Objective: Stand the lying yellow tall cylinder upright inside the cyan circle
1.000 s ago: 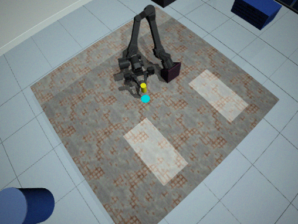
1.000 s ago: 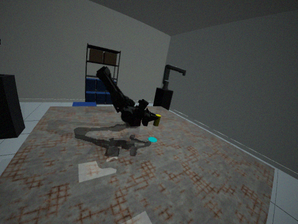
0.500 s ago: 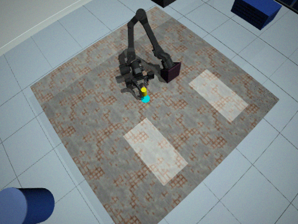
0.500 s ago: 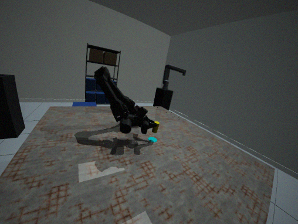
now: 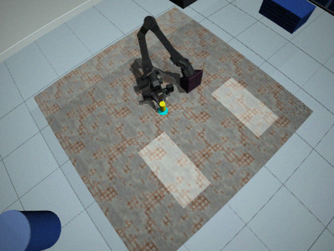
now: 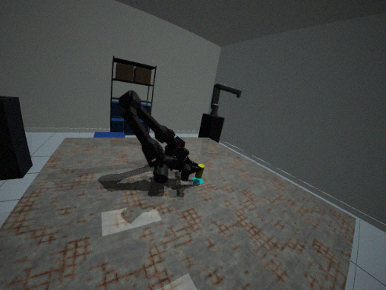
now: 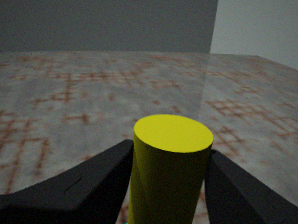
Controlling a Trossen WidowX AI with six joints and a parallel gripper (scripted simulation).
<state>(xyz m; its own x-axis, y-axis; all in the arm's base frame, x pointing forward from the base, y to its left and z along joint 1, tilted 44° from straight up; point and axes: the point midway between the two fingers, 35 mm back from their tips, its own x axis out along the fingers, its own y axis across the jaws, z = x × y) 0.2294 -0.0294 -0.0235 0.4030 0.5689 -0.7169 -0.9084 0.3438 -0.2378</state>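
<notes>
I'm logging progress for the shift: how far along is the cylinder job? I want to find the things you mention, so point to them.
Done: the cylinder (image 5: 162, 106) (image 6: 200, 171) (image 7: 167, 175) is near upright. In hand: the gripper (image 5: 162, 101) (image 6: 199, 169) (image 7: 169, 153) holds it at the cyan circle (image 5: 163, 112) (image 6: 197, 181); whether it touches down, I can't tell. Left: finish setting it down, release, withdraw.

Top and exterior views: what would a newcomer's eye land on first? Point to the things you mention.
Probably the yellow cylinder (image 5: 162, 106) (image 6: 200, 171) (image 7: 169, 170), bright and near upright between the dark gripper's (image 7: 169, 175) fingers. Just below it, the cyan circle (image 5: 163, 112) (image 6: 197, 181) stands out against the gray, rust-marked surface. Next comes the black arm (image 5: 164, 41) (image 6: 137, 121), bent high above both.
</notes>
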